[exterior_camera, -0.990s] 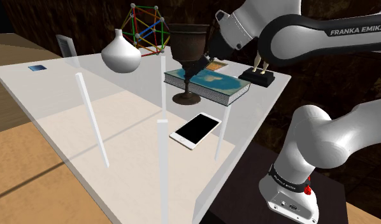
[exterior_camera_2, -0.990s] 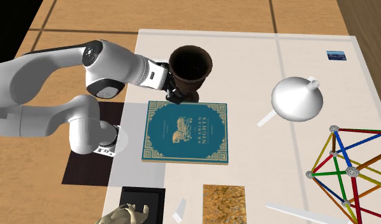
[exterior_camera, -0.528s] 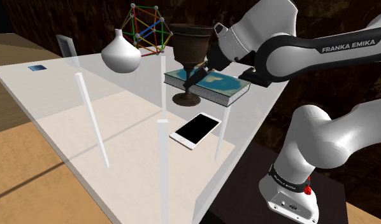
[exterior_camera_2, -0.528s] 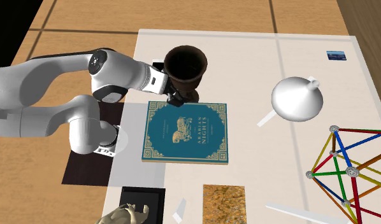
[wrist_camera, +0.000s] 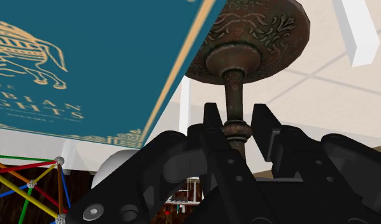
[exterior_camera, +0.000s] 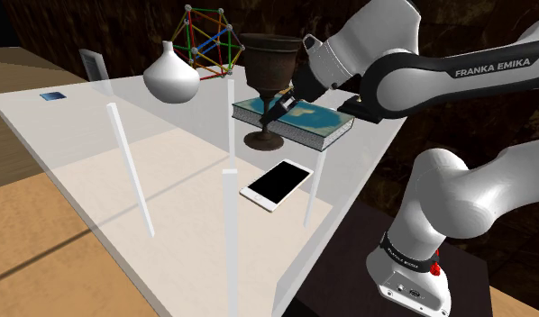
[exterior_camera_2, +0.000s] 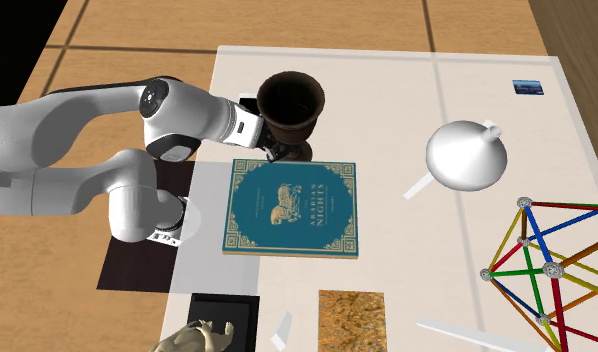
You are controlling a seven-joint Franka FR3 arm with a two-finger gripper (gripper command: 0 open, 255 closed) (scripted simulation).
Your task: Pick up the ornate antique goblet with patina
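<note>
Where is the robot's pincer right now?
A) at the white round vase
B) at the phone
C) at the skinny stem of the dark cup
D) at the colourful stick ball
C: the pincer sits at the thin stem of the dark goblet, between its bowl and its foot, close beside the blue book.

The goblet [exterior_camera_2: 292, 103] hides its own stem under its bowl in the second exterior view. There the bottom edge cuts off the figurine [exterior_camera_2: 200, 338], and the right edge cuts the wire ball [exterior_camera_2: 550, 270]. The wrist view leaves out the goblet's bowl and crops the book [wrist_camera: 68, 63]. In the shoulder view the arm covers the figurine above its base, and the blue card [exterior_camera: 51, 95] is too small to read.
</note>
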